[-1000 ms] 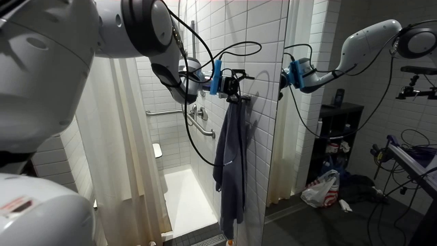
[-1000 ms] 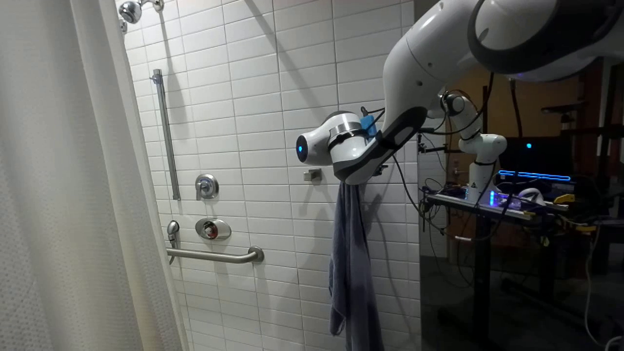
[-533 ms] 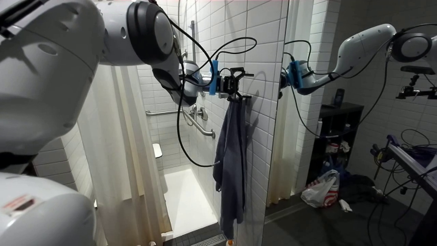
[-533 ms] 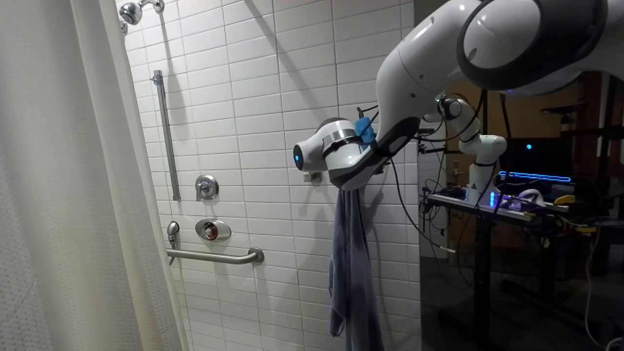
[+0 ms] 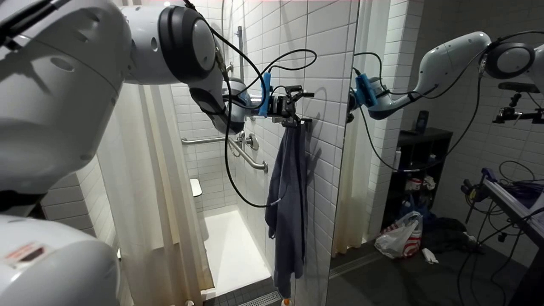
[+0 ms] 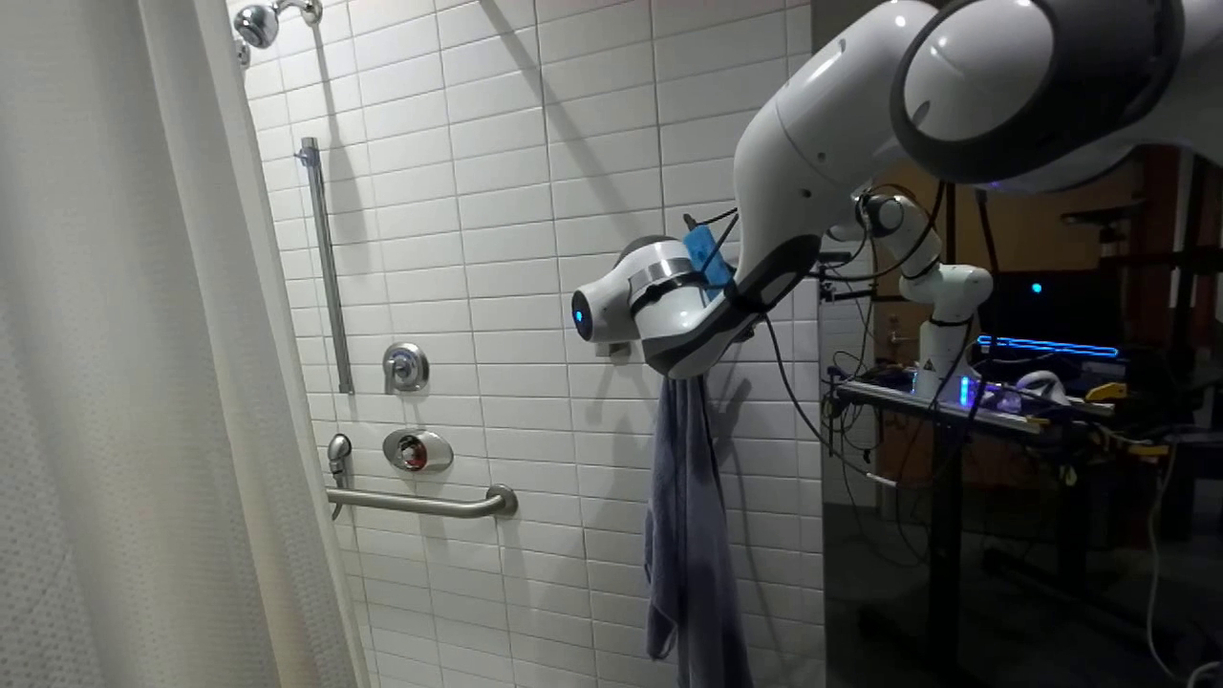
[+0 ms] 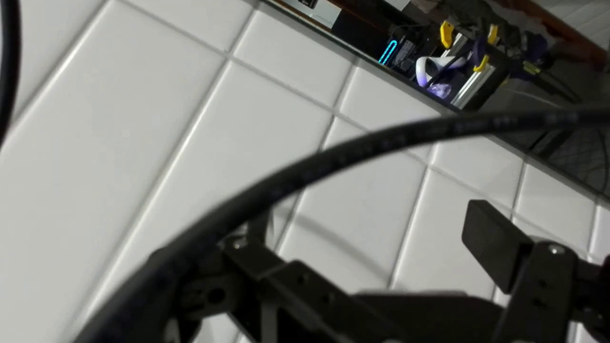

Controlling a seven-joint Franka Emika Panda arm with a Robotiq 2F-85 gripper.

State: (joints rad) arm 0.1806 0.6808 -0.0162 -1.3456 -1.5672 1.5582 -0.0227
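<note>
My pincer [image 5: 308, 108] is standing released near the centre of the frame in an exterior view, its fingers [image 7: 493, 240] lying well apart and pointing toward the white tiled wall [image 5: 325, 72]. In the wrist view, one finger is showing at the lower right; its counterpart is sitting at the lower centre, partly hidden by a black cable [image 7: 343, 164] that is arching from the lower left to the right edge. Directly beneath my pincer, a blue-grey towel [image 5: 289, 238] is hanging down the white tiled wall, from the centre of the frame toward its lower edge. Whether my lower finger is touching the gathered top of the towel, I cannot tell. Behind the fingers, a blue block [image 5: 265, 95] is sitting beside my wrist [image 6: 669, 296], showing in both exterior views. In an exterior view, the wrist is mostly covering my pincer and partly hiding a small metal fitting [image 6: 612, 352], just to the upper left of the towel. Farther left, a grab bar [image 6: 420, 502] is running below a round valve handle [image 6: 406, 367], and a pale curtain [image 6: 143, 334] is filling the left edge. Right of the tiles, a mirror [image 5: 450, 108] is showing a white-and-red bag [image 5: 401, 238] at the lower right.
</note>
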